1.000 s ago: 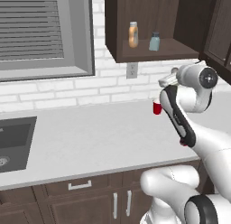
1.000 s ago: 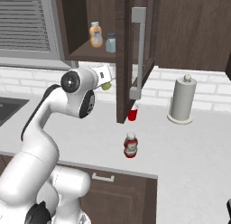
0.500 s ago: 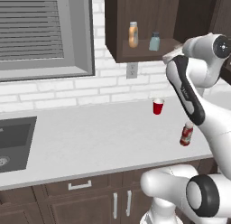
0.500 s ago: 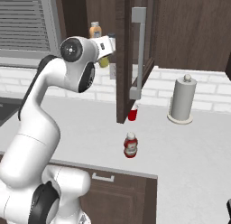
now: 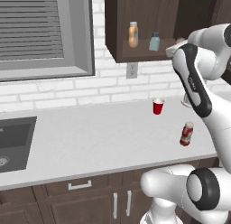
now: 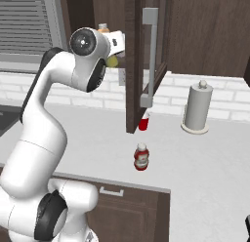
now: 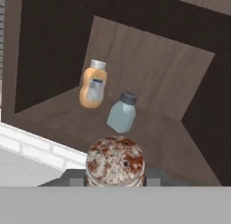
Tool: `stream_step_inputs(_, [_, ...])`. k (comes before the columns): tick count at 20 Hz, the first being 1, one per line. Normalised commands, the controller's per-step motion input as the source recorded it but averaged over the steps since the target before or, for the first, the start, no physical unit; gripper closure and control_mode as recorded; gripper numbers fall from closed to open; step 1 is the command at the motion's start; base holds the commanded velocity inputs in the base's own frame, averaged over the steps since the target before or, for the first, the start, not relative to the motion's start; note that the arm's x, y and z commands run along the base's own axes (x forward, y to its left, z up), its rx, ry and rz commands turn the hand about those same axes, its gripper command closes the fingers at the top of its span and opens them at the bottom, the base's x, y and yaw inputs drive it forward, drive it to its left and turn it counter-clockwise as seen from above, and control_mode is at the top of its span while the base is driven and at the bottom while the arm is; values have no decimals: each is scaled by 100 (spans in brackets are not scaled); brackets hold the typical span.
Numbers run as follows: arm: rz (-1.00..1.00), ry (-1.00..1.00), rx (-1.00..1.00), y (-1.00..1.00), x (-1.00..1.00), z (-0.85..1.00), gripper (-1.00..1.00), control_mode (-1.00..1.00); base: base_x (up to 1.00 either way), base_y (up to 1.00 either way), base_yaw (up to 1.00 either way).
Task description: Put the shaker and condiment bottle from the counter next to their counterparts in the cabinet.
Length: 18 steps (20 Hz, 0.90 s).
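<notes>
2 items are to be shelved and neither is yet: the gripper (image 7: pixel 115 180), jaws closed on the shaker (image 7: pixel 115 162), holds it before the cabinet (image 7: pixel 149 128) shelf's front edge, while the condiment bottle (image 5: pixel 186 133) stands near the counter (image 5: pixel 90 142) front edge.

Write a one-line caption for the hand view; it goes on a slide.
The tool carries the shaker toward the cabinet shelf, where the orange bottle and pale blue-grey shaker stand.
</notes>
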Motion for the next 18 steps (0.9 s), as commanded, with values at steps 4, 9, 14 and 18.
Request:
stream_step_inputs(4, [3,-10,28,-3,3,6,100,-100,0,0,0])
stream_step_inputs(9, [0,0,3,0,0,0,100,-100,0,0,0])
stream_step_inputs(14, [0,0,-2,-2,6,12,100,-100,0,0,0])
stream_step_inputs(18, [0,0,0,-4,24,25,100,-100,0,0,0])
